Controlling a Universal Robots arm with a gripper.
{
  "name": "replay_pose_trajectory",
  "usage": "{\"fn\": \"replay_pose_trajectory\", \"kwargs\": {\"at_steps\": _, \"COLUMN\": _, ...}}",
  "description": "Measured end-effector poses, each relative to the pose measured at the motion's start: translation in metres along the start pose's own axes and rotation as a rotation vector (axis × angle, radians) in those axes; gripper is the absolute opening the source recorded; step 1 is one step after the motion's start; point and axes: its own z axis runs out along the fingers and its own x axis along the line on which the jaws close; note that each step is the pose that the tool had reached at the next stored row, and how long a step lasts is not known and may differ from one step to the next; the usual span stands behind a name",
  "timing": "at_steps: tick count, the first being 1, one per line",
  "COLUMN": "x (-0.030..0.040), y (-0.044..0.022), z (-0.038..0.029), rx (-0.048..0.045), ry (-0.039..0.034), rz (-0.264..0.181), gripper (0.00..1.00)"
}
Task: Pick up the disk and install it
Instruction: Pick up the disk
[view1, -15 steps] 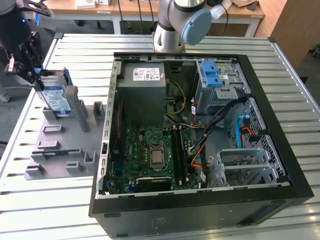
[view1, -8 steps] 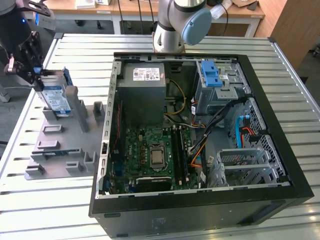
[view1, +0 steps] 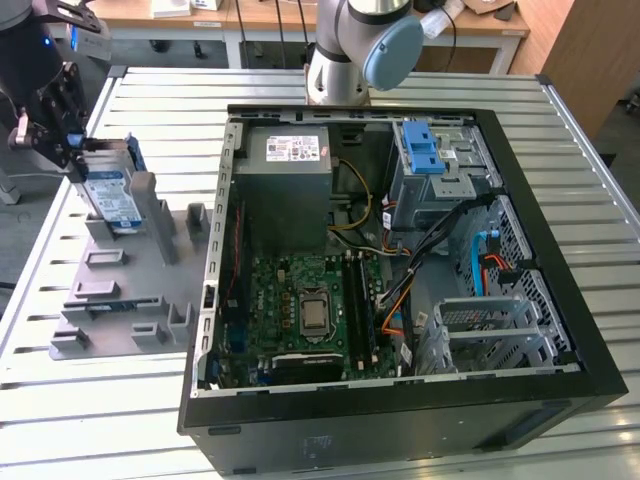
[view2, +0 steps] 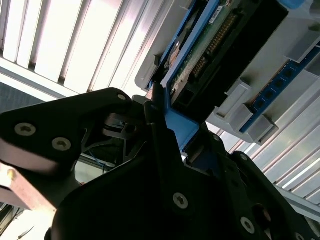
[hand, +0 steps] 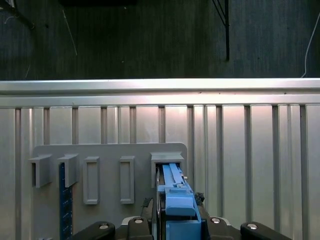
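The gripper (view1: 75, 158) seems closed tight on the disk (view1: 112, 198). It stands upright in the grey holder (view1: 110, 300).

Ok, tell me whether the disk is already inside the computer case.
No, the disk stands upright in the grey holder outside the computer case, with the gripper closed on it.

Blue plastic frames the disk (view1: 110, 203); the holder (view1: 150, 290) is matt grey plastic.
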Motion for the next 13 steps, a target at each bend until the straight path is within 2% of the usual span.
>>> {"fn": "replay_pose_trajectory", "kwargs": {"at_steps": 2, "x": 0.0, "y": 0.0, "z": 0.0, "rx": 0.0, "ry": 0.0, "rz": 0.0, "gripper": 0.43}}
{"fn": "replay_pose_trajectory", "kwargs": {"at_steps": 3, "x": 0.0, "y": 0.0, "z": 0.0, "rx": 0.0, "ry": 0.0, "rz": 0.0, "gripper": 0.36}}
{"fn": "replay_pose_trajectory", "kwargs": {"at_steps": 13, "x": 0.0, "y": 0.0, "z": 0.0, "rx": 0.0, "ry": 0.0, "rz": 0.002, "gripper": 0.36}}
